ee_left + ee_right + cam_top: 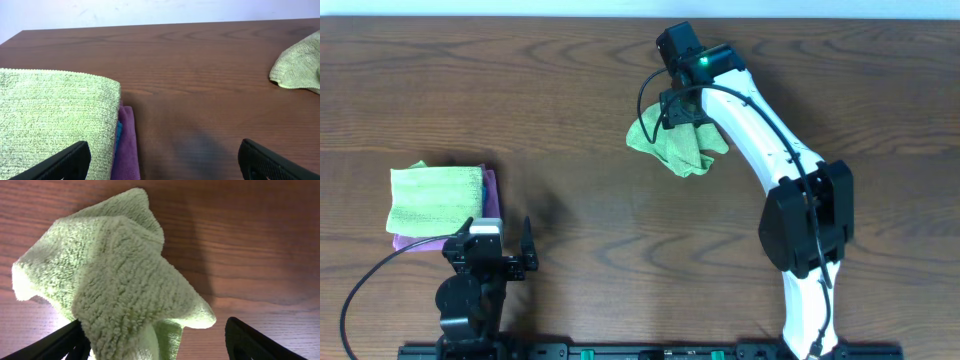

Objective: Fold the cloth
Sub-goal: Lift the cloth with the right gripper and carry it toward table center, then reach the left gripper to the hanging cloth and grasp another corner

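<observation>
A crumpled light green cloth [675, 145] lies bunched on the brown table, back centre. My right gripper [685, 110] hangs right over it, jaws wide open. In the right wrist view the cloth [115, 280] rises in a heap between the open fingers [157, 340], and neither finger visibly pinches it. My left gripper [500, 235] is open and empty near the front left; its wrist view shows the fingers [162, 157] spread over bare wood. The green cloth also shows far right in that view [300, 65].
A stack of folded cloths sits front left: a light green one [435, 195] [50, 115] on top, with a purple one [490, 190] [127, 145] and a blue edge [118, 132] under it. The stack lies lower than my left gripper's left finger.
</observation>
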